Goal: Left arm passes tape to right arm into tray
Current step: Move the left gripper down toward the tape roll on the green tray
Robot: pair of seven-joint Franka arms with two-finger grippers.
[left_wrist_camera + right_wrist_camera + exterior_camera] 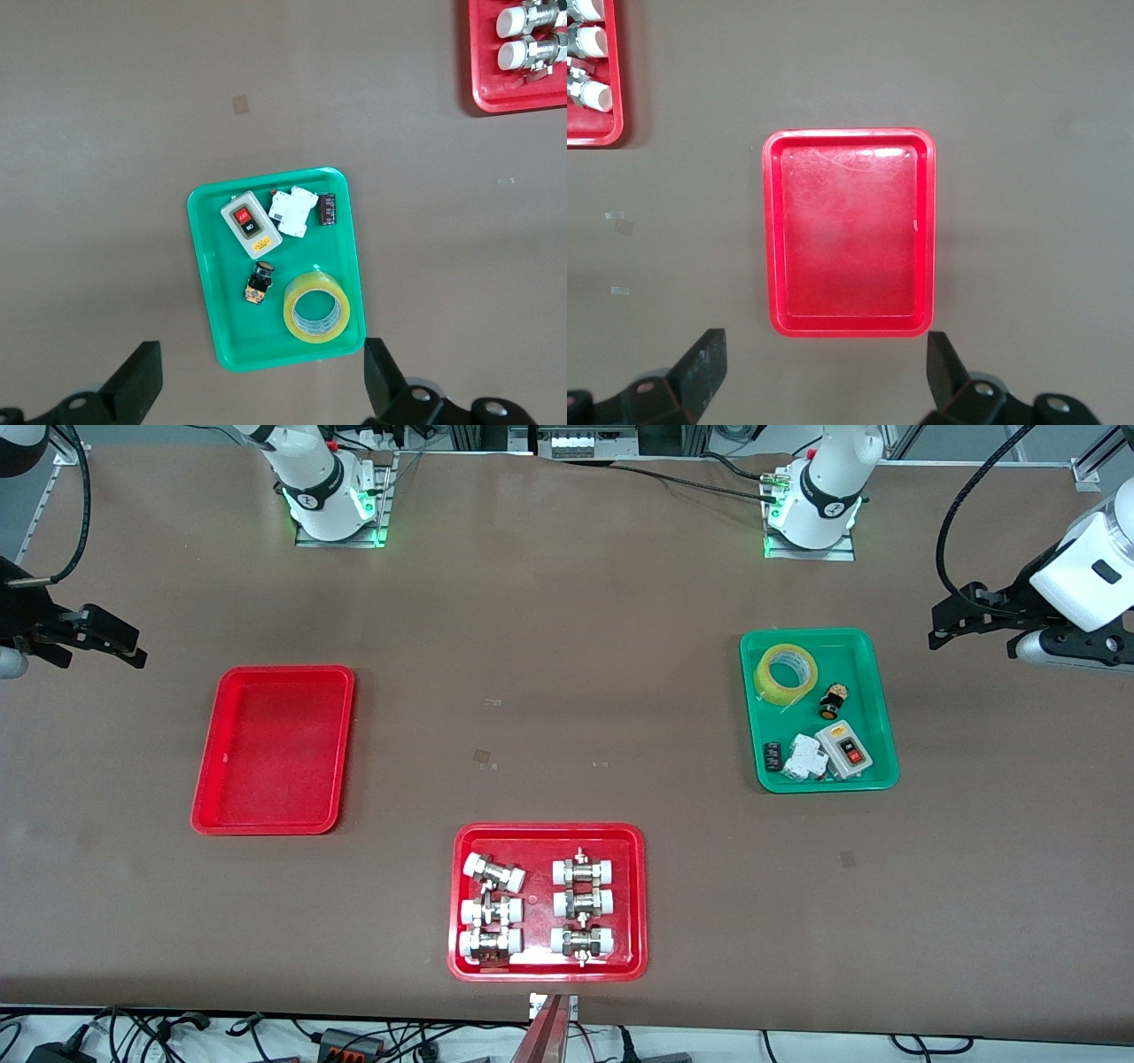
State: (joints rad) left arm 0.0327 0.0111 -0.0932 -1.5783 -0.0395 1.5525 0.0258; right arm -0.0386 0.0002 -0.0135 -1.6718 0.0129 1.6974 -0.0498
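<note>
The tape (767, 682), a translucent yellow roll, lies flat in a green tray (864, 682) toward the left arm's end of the table. In the left wrist view the tape (316, 281) sits in the green tray's (221, 292) corner closest to my left gripper (261, 372). That gripper (941, 627) hangs open and holds nothing, over bare table just off the green tray's edge. The tray (275, 762), red and glossy, lies toward the right arm's end with nothing in it but a white speck. My right gripper (137, 648) hovers open over the table beside the tray (846, 239), nothing between its fingers (704, 363).
The green tray also holds a black-and-yellow push button (831, 702), a grey switch box (843, 748) and a white breaker (806, 757). A second red tray (549, 837) with several white-capped metal fittings lies nearest the front camera, midway along the table.
</note>
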